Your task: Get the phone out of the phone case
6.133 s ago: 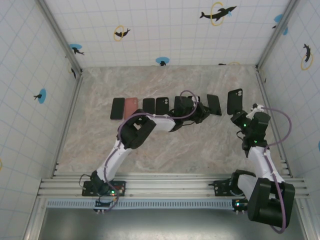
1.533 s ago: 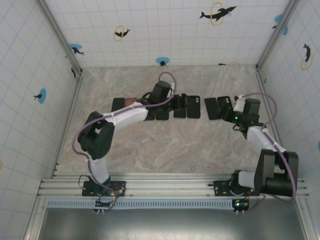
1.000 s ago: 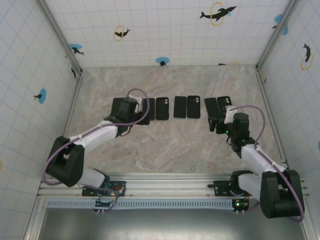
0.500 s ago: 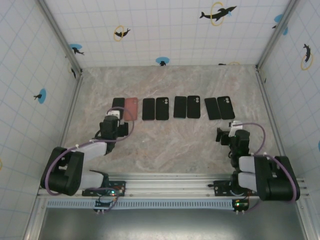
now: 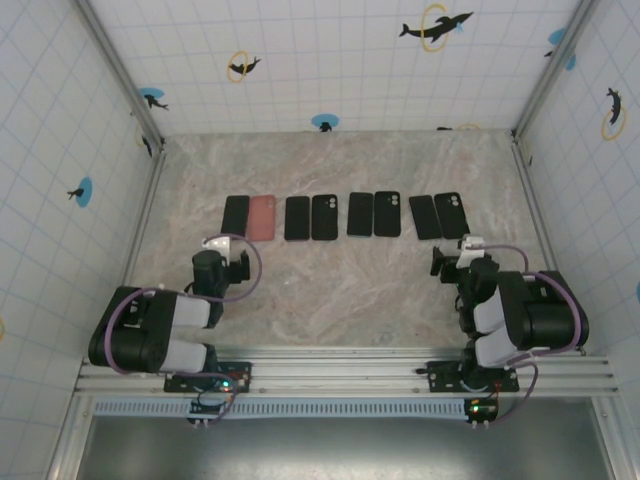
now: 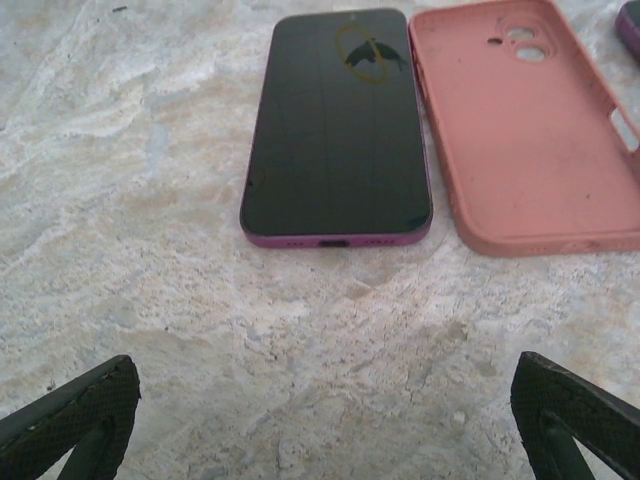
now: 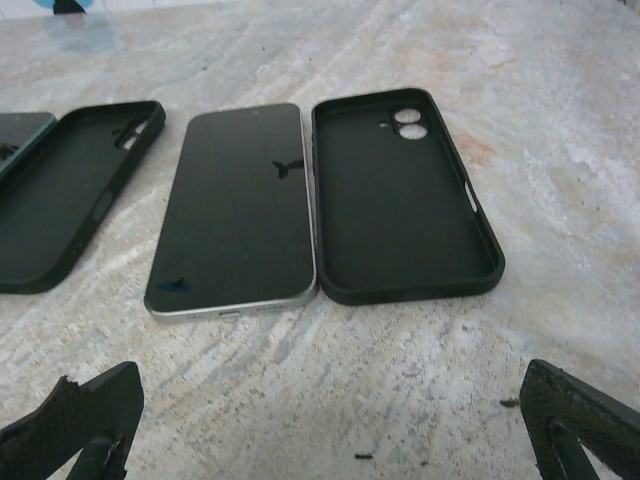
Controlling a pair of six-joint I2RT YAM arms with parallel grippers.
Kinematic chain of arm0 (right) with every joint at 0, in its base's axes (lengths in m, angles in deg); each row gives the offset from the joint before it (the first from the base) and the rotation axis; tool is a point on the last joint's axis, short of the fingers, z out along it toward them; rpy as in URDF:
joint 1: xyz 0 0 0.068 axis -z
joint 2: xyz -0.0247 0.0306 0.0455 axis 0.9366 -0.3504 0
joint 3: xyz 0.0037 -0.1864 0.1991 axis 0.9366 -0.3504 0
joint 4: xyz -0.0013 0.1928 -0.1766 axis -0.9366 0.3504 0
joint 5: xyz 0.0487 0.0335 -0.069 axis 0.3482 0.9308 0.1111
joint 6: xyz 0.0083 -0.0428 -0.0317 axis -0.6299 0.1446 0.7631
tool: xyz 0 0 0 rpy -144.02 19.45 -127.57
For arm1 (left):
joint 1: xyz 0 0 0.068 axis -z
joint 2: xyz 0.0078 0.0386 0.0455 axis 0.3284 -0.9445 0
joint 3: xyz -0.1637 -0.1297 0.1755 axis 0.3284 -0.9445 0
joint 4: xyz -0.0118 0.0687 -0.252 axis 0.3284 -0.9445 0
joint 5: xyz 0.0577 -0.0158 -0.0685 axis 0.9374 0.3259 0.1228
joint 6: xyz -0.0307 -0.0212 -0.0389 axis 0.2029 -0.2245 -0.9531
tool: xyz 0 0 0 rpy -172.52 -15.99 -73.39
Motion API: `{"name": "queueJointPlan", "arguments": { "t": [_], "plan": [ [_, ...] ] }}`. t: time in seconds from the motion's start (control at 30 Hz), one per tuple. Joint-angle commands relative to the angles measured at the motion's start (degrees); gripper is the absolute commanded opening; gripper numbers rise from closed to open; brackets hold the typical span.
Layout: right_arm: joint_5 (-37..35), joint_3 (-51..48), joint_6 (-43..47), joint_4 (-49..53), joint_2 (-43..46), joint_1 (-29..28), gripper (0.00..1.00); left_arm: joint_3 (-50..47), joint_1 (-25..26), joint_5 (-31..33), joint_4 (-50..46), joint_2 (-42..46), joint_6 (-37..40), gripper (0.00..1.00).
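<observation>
Phone (image 6: pixel 337 125) lies just beside pink case (image 6: pixel 525 125) on marble counter (image 6: pixel 150 260).
Left end effector (image 6: pixel 322 415) and right end effector (image 7: pixel 325 420) both gape wide, gripping nothing.

Marble tabletop (image 5: pixel 340 295) left bare on the near side of the row of phones and cases (image 5: pixel 360 214), far strip up to the back wall (image 5: pixel 330 60) likewise unobstructed, narrow gaps seen between pairs, left and right sides bounded by tiled walls (image 5: pixel 60 150).

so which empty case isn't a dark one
The pink case, second from the left in the row, open side up beside the purple-edged phone. The rest, like the black case at the right end, are dark.
</observation>
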Motion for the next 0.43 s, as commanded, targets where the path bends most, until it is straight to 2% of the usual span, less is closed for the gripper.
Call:
{"name": "queueJointPlan", "arguments": {
  "t": [0.0,0.4],
  "plan": [
    [0.95,-1.45,-0.02,-4.40,-0.66,0.65,0.99,-0.08,-0.59,-3.58,4.26,-0.37,1.03,0.97],
    [1.69,-1.22,-0.48,-4.02,-0.71,1.20,0.99,-4.54,-0.90,-3.05,9.25,2.93,0.12,0.98]
  ]
}}
